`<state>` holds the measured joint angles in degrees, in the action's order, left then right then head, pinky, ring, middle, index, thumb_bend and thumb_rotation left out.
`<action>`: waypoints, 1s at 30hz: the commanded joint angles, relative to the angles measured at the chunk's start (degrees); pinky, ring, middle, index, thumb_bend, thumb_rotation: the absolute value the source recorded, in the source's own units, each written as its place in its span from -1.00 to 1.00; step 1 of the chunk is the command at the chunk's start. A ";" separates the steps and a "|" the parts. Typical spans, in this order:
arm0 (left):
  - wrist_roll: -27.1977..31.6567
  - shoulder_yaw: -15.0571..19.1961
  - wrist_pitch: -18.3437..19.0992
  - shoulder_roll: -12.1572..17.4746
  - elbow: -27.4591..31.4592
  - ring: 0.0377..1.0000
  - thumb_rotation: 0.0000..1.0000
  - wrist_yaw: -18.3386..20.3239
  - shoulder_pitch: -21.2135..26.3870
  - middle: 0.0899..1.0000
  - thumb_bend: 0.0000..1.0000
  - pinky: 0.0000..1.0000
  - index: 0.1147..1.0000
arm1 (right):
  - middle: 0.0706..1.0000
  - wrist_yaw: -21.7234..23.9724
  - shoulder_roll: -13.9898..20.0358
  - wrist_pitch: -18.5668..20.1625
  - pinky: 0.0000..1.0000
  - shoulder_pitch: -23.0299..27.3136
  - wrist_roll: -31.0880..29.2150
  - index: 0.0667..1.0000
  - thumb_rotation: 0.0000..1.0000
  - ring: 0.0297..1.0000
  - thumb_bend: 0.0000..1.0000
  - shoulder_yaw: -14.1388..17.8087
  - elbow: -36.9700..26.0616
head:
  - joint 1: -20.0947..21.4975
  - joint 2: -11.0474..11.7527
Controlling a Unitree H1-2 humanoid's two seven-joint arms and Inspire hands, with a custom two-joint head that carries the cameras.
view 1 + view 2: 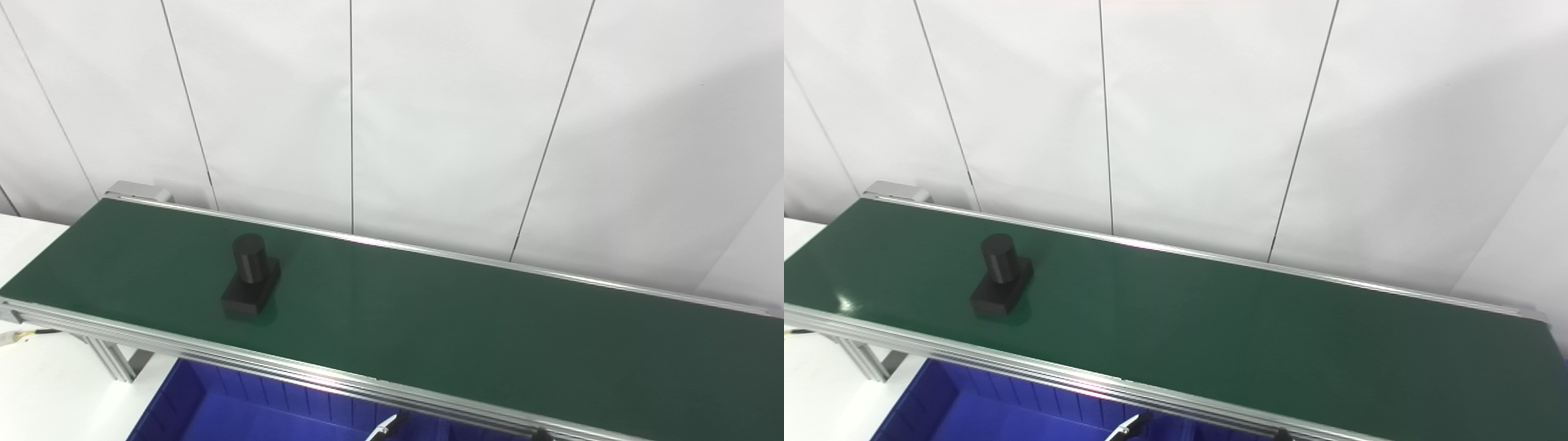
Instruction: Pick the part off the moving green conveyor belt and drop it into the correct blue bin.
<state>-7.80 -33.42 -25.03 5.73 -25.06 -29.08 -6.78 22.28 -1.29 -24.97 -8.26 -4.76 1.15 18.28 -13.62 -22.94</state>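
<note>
Part rides the belt near its left end, untouched; I see only a bit of each hand, so finger state is unknown. Next I'd reach, then bin.

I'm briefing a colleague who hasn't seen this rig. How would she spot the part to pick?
Find the long green conveyor belt before the white wall. Toward its left end stands the part: black, an upright cylinder on a flat rectangular base. Nothing else lies on the belt.
</note>
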 commanded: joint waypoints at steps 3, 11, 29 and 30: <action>0.16 -0.21 -1.90 -0.26 0.89 0.83 0.90 -0.27 1.24 0.84 0.76 0.72 0.73 | 0.89 1.98 -1.78 -1.95 0.79 -0.12 -0.92 0.91 -0.03 0.85 0.98 0.91 -6.26 | 0.18 0.04; 0.16 -0.34 -1.90 -0.06 0.22 0.84 0.84 -0.15 1.90 0.84 0.73 0.74 0.73 | 0.87 -1.01 -4.00 -1.95 0.83 3.01 0.76 0.87 -0.39 0.86 0.98 2.09 -15.27 | 1.05 0.36; 0.21 -0.40 -1.90 -1.23 -3.03 0.84 0.80 -0.66 4.59 0.83 0.74 0.73 0.74 | 0.74 -15.99 1.84 -1.95 0.56 29.02 7.28 0.82 -0.70 0.65 0.99 -0.79 -0.34 | 0.70 1.48; 0.14 -0.52 -1.90 -1.23 -3.14 0.83 0.80 -0.74 4.69 0.83 0.75 0.73 0.74 | 0.72 -16.49 1.93 -1.95 0.55 30.22 7.34 0.81 -0.72 0.63 1.00 -1.21 0.99 | 0.70 1.51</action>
<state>-6.80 -33.48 -25.03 5.16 -28.94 -29.37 -3.47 6.66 0.88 -25.07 18.83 2.46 0.68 19.50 -13.01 -21.36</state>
